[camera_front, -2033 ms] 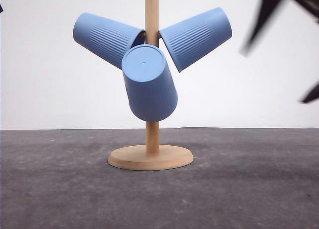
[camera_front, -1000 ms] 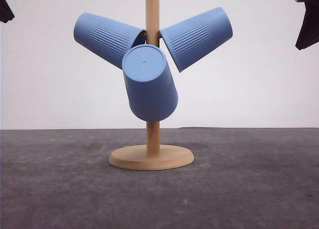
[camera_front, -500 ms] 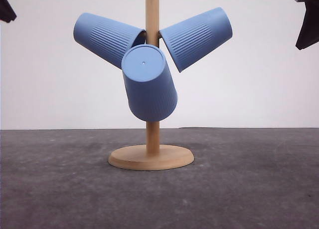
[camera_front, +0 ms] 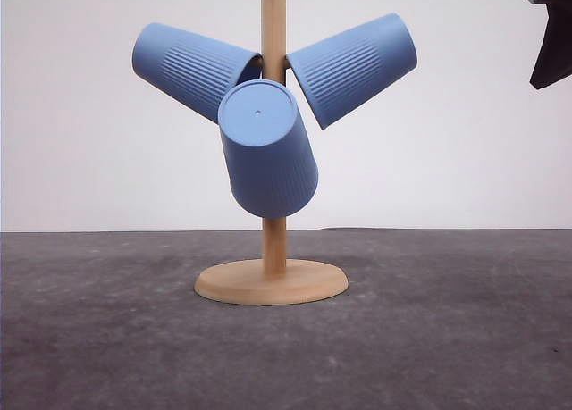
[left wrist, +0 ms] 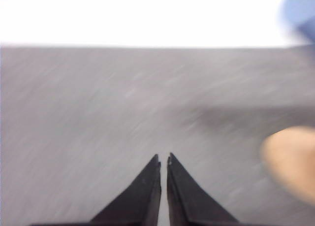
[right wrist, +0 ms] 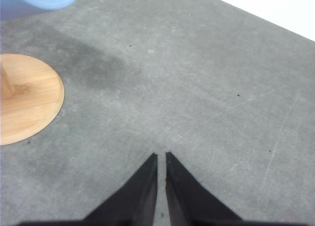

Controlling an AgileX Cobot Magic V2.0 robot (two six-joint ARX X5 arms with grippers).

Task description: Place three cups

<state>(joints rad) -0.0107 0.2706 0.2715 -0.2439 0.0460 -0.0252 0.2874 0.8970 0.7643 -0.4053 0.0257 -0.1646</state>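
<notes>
The left jaws [left wrist: 163, 159] are pressed nearly together with nothing between them, and bare grey bench [left wrist: 98, 103] lies beneath and ahead of their tips. The right jaws [right wrist: 161, 157] are likewise drawn narrow and empty over the bench; off to one side of them sits the round wooden base [right wrist: 29, 95] of the cup stand.

Farther out, all three cups hang on the stand's upright post [camera_front: 273, 17], well clear of both jaws. One cup [camera_front: 192, 69] angles up to the left, one cup [camera_front: 353, 66] angles up to the right, and the third cup [camera_front: 268, 151] points forward with its flat bottom facing the room. Each looks seated on its peg, so the placing appears finished.

The cups look like light, thin-walled plastic, stiff enough but likely to flex if squeezed hard. The ribbed wall near the middle would give the surest hold; the smooth rim band looks more slippery.
</notes>
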